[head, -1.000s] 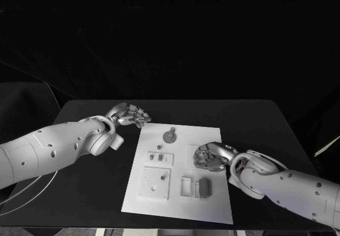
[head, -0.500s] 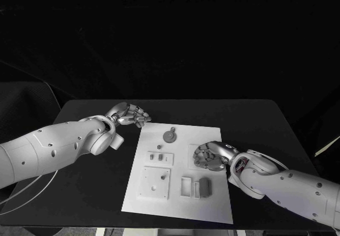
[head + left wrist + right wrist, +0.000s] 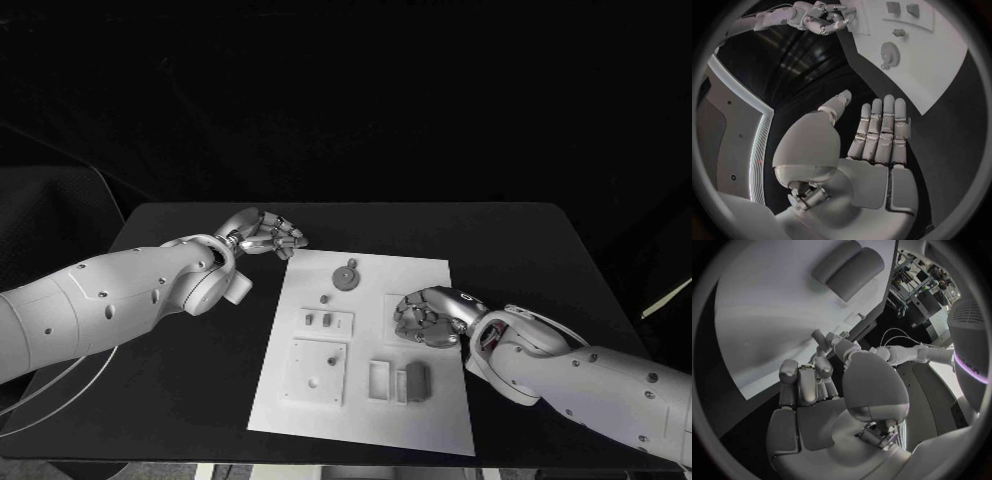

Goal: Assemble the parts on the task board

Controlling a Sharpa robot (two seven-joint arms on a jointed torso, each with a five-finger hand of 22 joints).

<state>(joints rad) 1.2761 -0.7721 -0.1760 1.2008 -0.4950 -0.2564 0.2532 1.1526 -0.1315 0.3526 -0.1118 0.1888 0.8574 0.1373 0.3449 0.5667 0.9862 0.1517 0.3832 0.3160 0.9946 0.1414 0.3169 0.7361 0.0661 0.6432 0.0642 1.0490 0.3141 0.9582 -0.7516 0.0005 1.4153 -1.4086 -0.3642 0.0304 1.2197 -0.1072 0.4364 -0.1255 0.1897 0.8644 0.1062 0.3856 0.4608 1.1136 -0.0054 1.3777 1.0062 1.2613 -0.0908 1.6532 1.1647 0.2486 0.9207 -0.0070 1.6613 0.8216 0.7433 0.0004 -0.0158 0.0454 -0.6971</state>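
Observation:
The white task board (image 3: pixel 433 420) lies in the middle of the black table. On it are a round grey part with a tab (image 3: pixel 346 275), a small peg (image 3: pixel 326 298), a two-slot plate (image 3: pixel 326 320), a square plate (image 3: pixel 316 370) and a dark grey block (image 3: pixel 417 380). My right hand (image 3: pixel 430 317) hovers over the board's right middle with its fingers curled down; what lies under them is hidden. The right wrist view shows those curled fingers (image 3: pixel 811 380) above the board (image 3: pixel 767 315). My left hand (image 3: pixel 264 235) hovers off the board's far left corner, its fingers (image 3: pixel 879 130) straight and holding nothing.
Black table (image 3: pixel 188 400) surrounds the board on every side, with wide bare strips to its left and right. The left wrist view shows the board's far end (image 3: pixel 948 70) with the round part (image 3: pixel 890 51) and my right hand (image 3: pixel 823 17) beyond.
My right hand has shifted very slightly over the board. The left hand and the parts have not moved.

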